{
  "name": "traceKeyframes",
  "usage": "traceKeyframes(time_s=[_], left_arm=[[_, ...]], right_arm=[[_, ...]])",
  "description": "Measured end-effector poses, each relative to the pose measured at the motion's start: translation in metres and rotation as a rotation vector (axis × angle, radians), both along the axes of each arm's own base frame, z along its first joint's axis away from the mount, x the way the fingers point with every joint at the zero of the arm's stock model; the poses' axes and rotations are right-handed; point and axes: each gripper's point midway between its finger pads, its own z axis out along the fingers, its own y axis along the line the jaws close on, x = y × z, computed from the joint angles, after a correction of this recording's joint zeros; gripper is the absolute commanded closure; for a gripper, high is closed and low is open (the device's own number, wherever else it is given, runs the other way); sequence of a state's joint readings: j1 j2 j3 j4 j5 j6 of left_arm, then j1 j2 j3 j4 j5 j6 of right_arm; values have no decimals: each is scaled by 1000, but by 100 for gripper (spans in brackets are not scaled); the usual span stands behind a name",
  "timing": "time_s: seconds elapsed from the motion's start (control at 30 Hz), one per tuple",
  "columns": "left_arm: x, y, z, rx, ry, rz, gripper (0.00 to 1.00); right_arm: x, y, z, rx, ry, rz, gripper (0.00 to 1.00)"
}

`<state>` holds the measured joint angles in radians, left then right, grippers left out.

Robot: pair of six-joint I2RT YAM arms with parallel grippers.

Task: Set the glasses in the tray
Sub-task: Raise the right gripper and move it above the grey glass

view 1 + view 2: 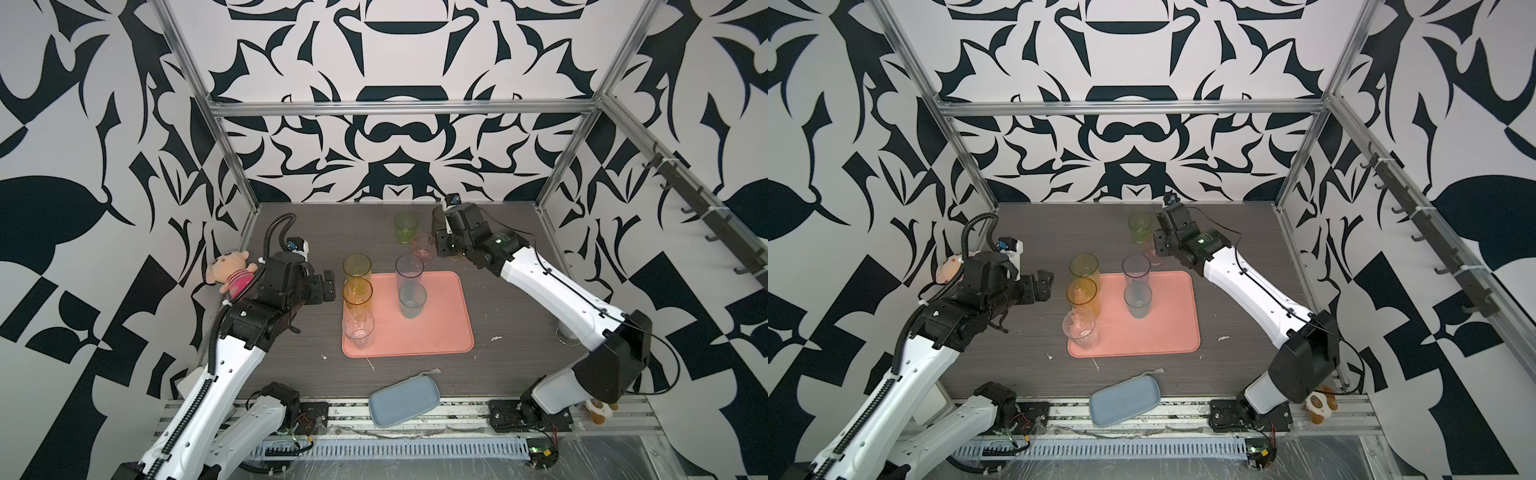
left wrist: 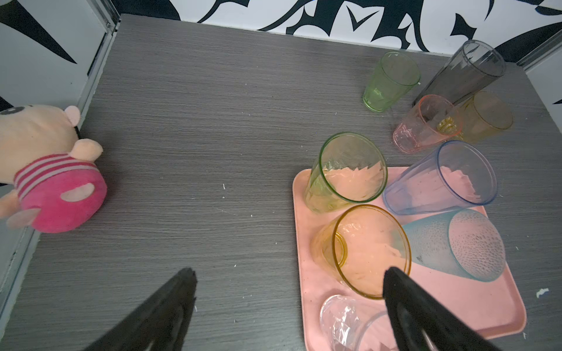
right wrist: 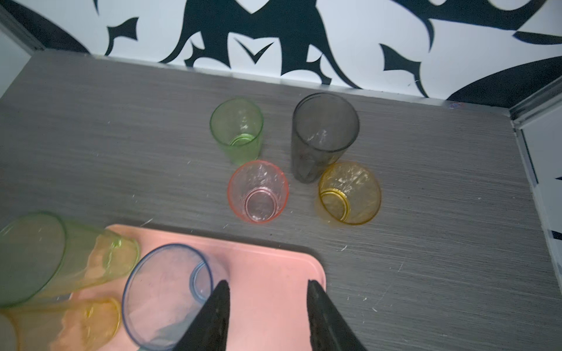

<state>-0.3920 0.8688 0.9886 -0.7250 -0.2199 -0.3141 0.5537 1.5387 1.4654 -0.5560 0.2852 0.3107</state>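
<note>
The salmon-pink tray (image 1: 436, 332) lies mid-table. On it stand several glasses: a yellow-green one (image 1: 356, 266), an amber one (image 1: 357, 293) and a clear one (image 1: 358, 328) along its left edge, with a blue one (image 1: 409, 270) and a teal one (image 1: 412, 300) in the middle. Behind the tray on the table stand a green glass (image 3: 237, 130), a smoke-grey glass (image 3: 324, 130), a pink glass (image 3: 258, 191) and a yellow glass (image 3: 349, 194). My left gripper (image 1: 328, 284) is open and empty, left of the amber glass. My right gripper (image 3: 267, 284) hovers open and empty over the tray's far right corner.
A pink-and-tan plush toy (image 1: 230, 272) lies against the left wall. A blue-grey oblong dish (image 1: 403, 399) hangs over the table's front edge. Another small plush (image 1: 598, 409) sits by the right arm's base. A rail of hooks (image 1: 685, 199) runs along the right wall.
</note>
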Motion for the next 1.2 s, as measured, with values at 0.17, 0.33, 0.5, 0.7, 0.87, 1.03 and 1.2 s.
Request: traceKeyframes(time_s=[0.17,0.33,0.5,0.7,0.87,1.03,1.2], left_arm=[[0,0,0,1,0,0,1],[0,0,0,1,0,0,0],[0,0,0,1,0,0,0],[0,0,0,1,0,1,0],[0,0,0,1,0,1,1],[0,0,0,1,0,1,1],[0,0,0,1,0,1,0]], right_arm=[[30,-26,-2,18,-32,-86,47],[57,-41,-3,25,-46,-139,46],[82,-50,-7,26,-44,-177,44],[106,-54,-19,31,-9,-199,44],[118,-57,-33,26,31,-215,44],[132,-60,-46,26,63,-229,44],[139,-64,-59,28,99,-235,45]])
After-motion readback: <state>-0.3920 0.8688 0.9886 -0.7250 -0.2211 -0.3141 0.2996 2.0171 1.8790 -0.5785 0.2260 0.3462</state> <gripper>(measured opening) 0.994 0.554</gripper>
